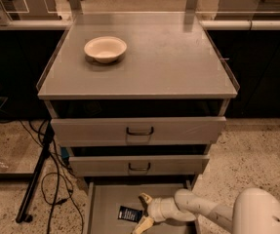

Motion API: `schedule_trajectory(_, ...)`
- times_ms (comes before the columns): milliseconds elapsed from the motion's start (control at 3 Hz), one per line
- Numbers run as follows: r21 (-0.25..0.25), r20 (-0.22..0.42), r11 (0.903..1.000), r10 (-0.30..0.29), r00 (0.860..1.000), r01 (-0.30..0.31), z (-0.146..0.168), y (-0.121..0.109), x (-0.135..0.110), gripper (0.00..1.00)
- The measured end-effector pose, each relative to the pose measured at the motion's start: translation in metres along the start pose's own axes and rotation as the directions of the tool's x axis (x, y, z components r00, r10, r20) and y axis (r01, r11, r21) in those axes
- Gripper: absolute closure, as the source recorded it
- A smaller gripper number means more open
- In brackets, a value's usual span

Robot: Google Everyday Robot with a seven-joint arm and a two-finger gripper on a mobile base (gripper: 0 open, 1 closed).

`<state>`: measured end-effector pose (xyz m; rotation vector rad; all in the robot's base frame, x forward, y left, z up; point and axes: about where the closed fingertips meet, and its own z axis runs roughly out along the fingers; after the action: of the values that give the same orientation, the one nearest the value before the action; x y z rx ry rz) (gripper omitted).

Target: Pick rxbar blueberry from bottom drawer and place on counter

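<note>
Greys and creams, with one dark blue spot

The counter (169, 67) is matte grey and carries a cream bowl (105, 48). The upper drawer fronts are paler grey with dark handles (140, 130). At the lower middle of the frame, the bottom drawer (105, 199) has a flat grey floor. On it lies the navy snack bar (128, 213), marked with what seems to be white lettering. The gripper (139, 213), with spread tan fingers on a white arm (203, 209), is just beside it. The floor (256, 150) is speckled beige, and the cables (56, 179) are black.
</note>
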<state>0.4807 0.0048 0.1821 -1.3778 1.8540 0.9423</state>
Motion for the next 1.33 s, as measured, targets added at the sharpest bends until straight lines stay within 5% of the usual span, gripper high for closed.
schedule_trajectory(667, 0.039, -0.053, 0.9991, -0.017, 0.998, 0.019, 0.032, -0.021, 0.034, 0.0)
schedule_trajectory(1333, 0.033, -0.097, 0.9994, -0.005, 0.995, 0.008, 0.063, -0.019, 0.059, 0.0)
